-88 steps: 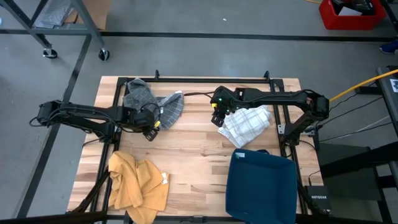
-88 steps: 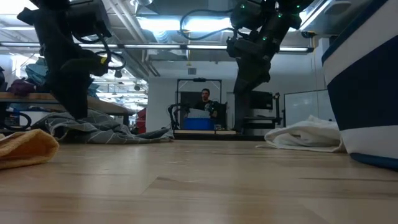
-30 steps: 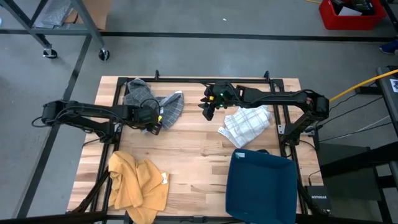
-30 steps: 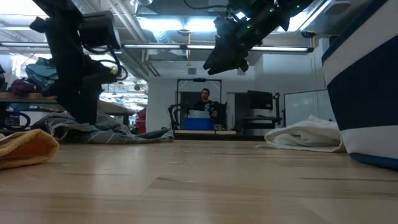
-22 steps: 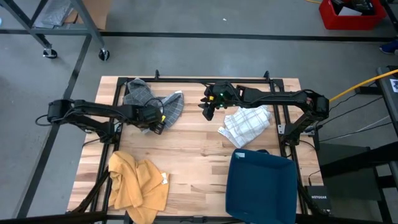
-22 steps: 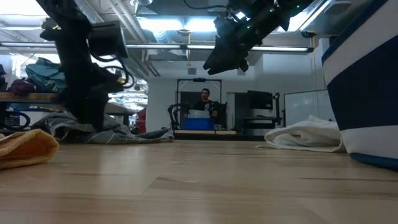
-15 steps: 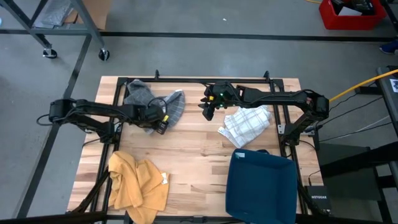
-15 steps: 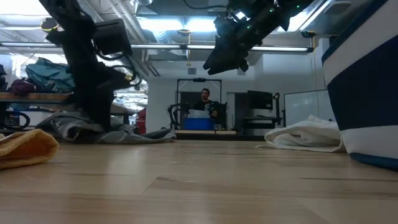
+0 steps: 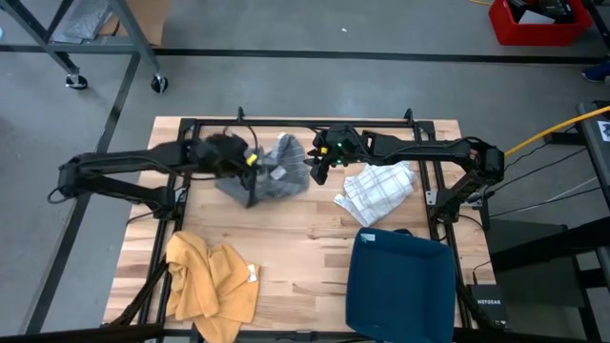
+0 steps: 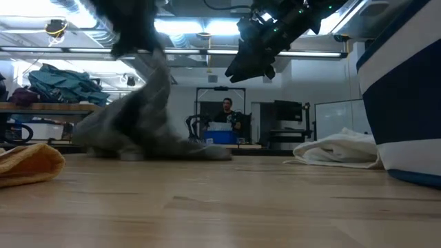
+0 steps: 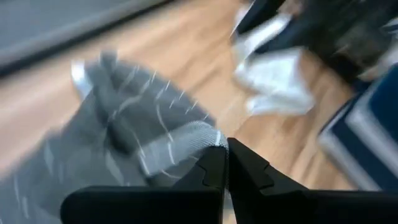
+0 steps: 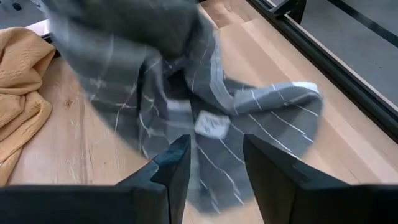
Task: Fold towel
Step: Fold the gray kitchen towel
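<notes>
A grey towel with thin white stripes point(image 9: 278, 171) hangs from my left gripper point(image 9: 251, 162), which is shut on it above the far middle of the table. In the low view the towel point(image 10: 148, 110) drapes down, its lower folds lying on the wood. My right gripper point(image 9: 319, 171) stands open in the air just right of the towel, touching nothing; its wrist view looks down on the towel point(image 12: 186, 81) past the open fingers point(image 12: 214, 168). My left gripper pinches a hemmed edge of the grey towel point(image 11: 198, 138) between its two shut fingers point(image 11: 245, 171), coming at it slanting downward. How many layers it has, I cannot tell. The towel hangs slack below the fingers, and its lower part point(image 10: 172, 148) lies on the table.
A white checked towel point(image 9: 379, 189) lies crumpled at the right. A yellow towel point(image 9: 210, 284) lies at the near left and a dark blue bin point(image 9: 400, 284) stands at the near right. Bare wood lies between them.
My left gripper has shut on the grey towel and risen quickly, moving toward the table's right. The towel's held part has been pulled up off the table; the heap has been drawn rightward, its lower part trailing on the wood.
</notes>
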You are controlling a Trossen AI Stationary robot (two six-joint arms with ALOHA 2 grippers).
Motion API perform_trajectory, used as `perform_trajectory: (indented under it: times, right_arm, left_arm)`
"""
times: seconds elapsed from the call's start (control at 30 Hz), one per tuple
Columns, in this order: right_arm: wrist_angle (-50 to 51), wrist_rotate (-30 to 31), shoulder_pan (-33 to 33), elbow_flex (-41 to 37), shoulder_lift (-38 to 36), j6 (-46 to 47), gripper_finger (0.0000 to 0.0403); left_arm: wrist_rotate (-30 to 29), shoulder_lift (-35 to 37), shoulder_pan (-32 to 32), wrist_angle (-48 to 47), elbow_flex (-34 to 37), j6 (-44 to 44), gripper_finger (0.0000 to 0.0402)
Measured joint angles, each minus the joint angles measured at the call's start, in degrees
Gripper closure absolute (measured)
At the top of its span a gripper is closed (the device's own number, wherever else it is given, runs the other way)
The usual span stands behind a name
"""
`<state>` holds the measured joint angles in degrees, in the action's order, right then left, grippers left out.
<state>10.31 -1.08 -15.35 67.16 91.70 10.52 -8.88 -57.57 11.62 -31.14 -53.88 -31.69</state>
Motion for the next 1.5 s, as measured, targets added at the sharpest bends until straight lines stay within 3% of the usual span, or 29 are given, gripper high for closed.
perform_trajectory:
  times: [0.3,0.53,0.73,1.0,1.27,1.5]
  right_arm:
    - [-3.38,0.00,0.00,0.00,0.00,-0.26,0.0252]
    - [-13.77,0.00,-0.07,0.00,0.00,-0.31,0.0252]
    - [-14.84,0.54,-0.04,0.00,-0.02,0.05,0.0252]
    - [-12.72,0.39,0.00,0.00,1.56,11.37,0.0252]
    - [-15.22,-3.91,2.44,0.00,8.71,19.12,0.0252]
    - [-29.09,-4.55,5.58,-0.02,14.98,19.30,0.0252]
  left_arm:
    - [-1.36,7.49,6.72,0.56,-13.25,8.37,0.0401]
    - [-1.57,9.78,13.15,0.33,-17.66,12.94,0.0401]
    - [-2.05,10.17,19.08,0.66,-20.90,13.60,0.0401]
    - [-2.05,10.02,21.25,9.55,-21.50,9.78,0.0402]
    - [-1.63,9.14,21.41,16.06,-21.50,8.97,0.0401]
    - [-1.75,8.12,21.44,22.50,-21.48,9.00,0.0401]
